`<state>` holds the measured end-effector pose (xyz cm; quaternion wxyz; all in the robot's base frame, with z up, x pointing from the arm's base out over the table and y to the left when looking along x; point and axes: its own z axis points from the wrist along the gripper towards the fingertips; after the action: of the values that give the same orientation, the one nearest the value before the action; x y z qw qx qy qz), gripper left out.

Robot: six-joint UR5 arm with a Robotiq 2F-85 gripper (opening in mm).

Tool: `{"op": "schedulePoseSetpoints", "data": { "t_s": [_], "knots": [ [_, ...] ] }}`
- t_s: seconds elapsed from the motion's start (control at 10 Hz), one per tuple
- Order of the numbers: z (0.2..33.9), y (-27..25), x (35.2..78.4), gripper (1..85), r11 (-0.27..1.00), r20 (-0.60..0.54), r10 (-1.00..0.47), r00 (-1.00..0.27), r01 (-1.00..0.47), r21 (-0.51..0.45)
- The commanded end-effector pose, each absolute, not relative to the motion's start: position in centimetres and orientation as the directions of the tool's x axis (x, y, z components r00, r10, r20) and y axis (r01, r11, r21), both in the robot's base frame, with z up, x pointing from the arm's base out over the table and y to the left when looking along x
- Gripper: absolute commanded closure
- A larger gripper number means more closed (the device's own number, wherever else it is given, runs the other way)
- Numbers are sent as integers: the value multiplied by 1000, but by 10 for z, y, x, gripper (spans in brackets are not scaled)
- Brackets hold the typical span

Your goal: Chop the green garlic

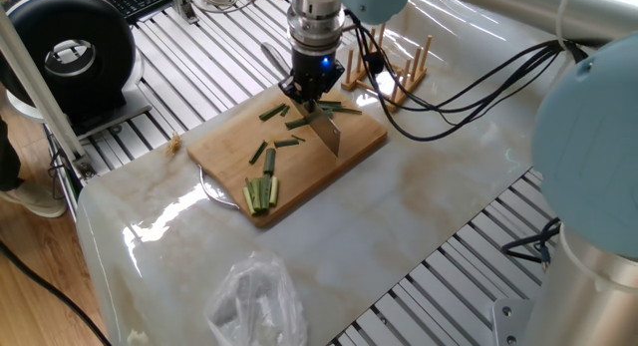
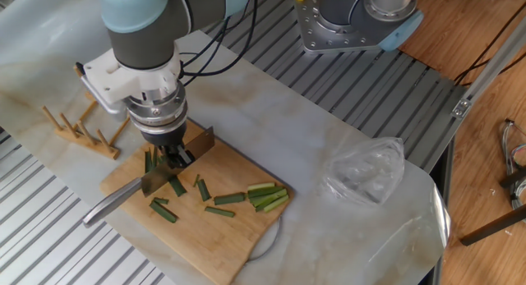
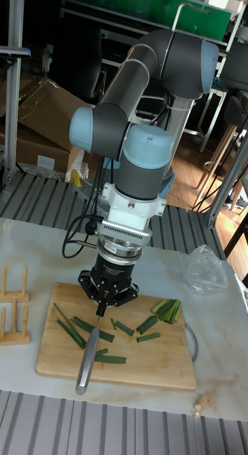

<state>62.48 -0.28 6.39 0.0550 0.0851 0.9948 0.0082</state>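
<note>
Several short dark-green garlic segments (image 1: 257, 152) (image 2: 229, 199) (image 3: 124, 328) lie scattered on the wooden cutting board (image 1: 224, 144) (image 2: 230, 240) (image 3: 155, 370). Longer thin stalks (image 1: 341, 109) (image 3: 67, 328) rest at the board's end nearest the rack. My gripper (image 1: 305, 96) (image 2: 171, 156) (image 3: 104, 298) points straight down over the board among the pieces and is shut on a knife (image 1: 330, 136) (image 2: 113, 205) (image 3: 85, 364). The blade stands on edge on the board, and the grey handle sticks out sideways. A neat bundle of paler sticks (image 1: 261, 193) (image 2: 268, 195) (image 3: 168, 309) lies at the board's other end.
A wooden peg rack (image 1: 399, 72) (image 2: 86, 121) (image 3: 11, 313) stands just beyond the board. A crumpled clear plastic bag (image 1: 257, 296) (image 2: 363, 174) (image 3: 204, 270) sits on the marble top. A metal loop handle shows at the board's end. Slatted aluminium framing surrounds the table.
</note>
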Motion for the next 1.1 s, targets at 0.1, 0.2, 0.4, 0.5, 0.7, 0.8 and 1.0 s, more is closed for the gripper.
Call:
{"op": "schedulePoseSetpoints", "data": {
  "t_s": [0.1, 0.2, 0.4, 0.5, 0.7, 0.8, 1.0],
  "knots": [
    [58, 2, 614, 843, 980, -90, 193, -977, 188, 57],
    [57, 1, 609, 843, 980, -70, 193, -979, 190, 50],
    [65, 3, 602, 843, 981, -33, 194, -981, 192, 37],
    [69, 4, 600, 843, 980, -15, 195, -981, 194, 34],
    [66, 4, 596, 843, 980, -8, 193, -981, 193, 48],
    [61, 3, 592, 843, 980, -9, 192, -981, 191, 48],
    [58, 3, 584, 843, 981, -3, 189, -982, 188, 55]
  ]
}}
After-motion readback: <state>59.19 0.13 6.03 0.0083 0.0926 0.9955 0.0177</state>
